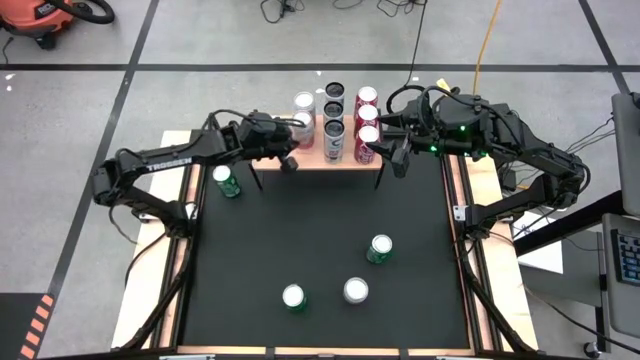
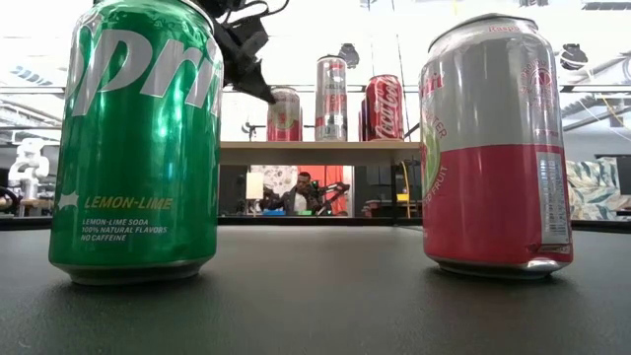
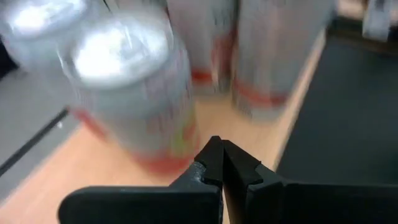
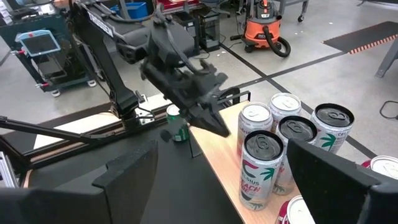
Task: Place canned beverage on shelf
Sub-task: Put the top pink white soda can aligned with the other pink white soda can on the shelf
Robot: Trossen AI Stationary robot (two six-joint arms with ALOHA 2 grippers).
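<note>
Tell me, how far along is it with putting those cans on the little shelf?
Several cans already stand on the shelf. Nothing is in hand: the left end effector is shut and empty at the shelf's edge, the right end effector open. Four cans remain on the table, including a green can.

One low stand with a light wood plank top and thin black legs (image 1: 315,160), the shelf, sits at the far edge of one black-surfaced table (image 1: 300,230). On the shelf stand eight tall aluminium cans (image 1: 334,128) in three rows: two, three and three. In front of the shelf on the table are three green soda cans (image 1: 380,248) and one pink-and-silver can (image 1: 355,290). Two dark robot arms (image 1: 160,165) flank the shelf.
</note>
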